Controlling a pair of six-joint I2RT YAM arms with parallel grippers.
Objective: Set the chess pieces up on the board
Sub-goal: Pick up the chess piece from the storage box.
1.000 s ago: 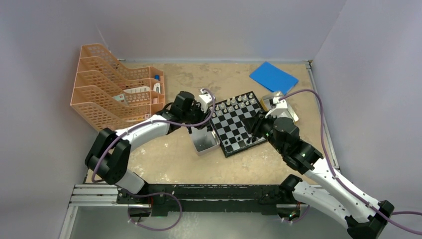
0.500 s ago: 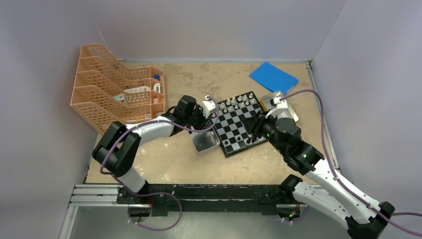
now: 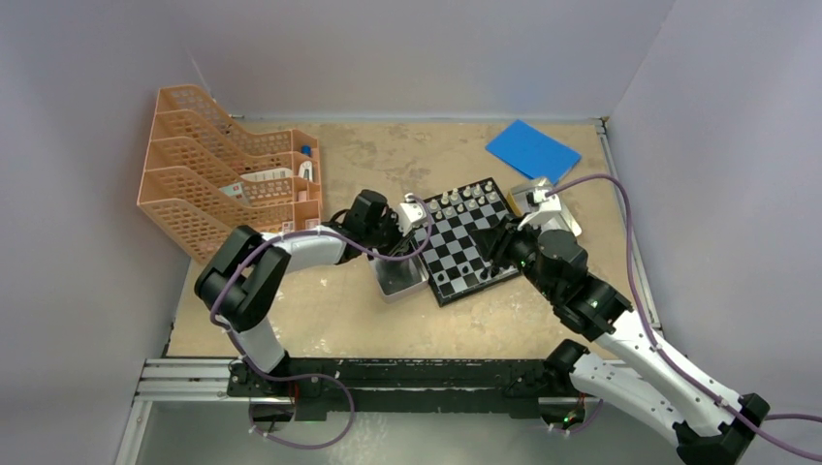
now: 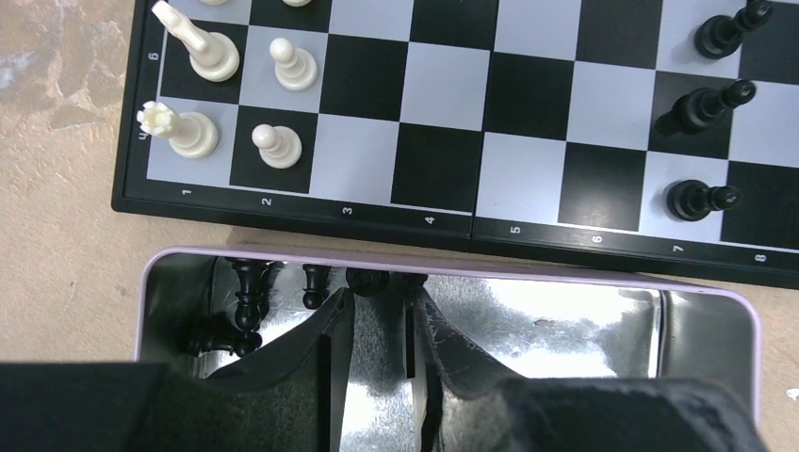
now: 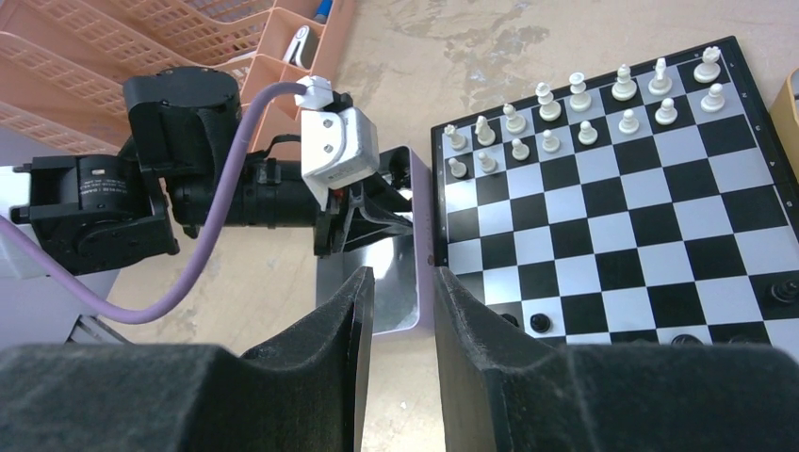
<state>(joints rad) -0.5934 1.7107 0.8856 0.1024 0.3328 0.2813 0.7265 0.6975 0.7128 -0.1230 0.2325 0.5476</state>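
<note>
Beneath board (image 3: 456, 247), scuffed tan tabletop (image 3: 320, 310), lavender walls (image 3: 436, 58)

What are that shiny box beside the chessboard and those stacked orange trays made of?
The box looks like thin polished metal: its inside mirrors the light and the black pieces lying in it. The orange trays look like moulded plastic, fairly matte, with a regular mesh of holes, though the look alone cannot confirm it.
</note>
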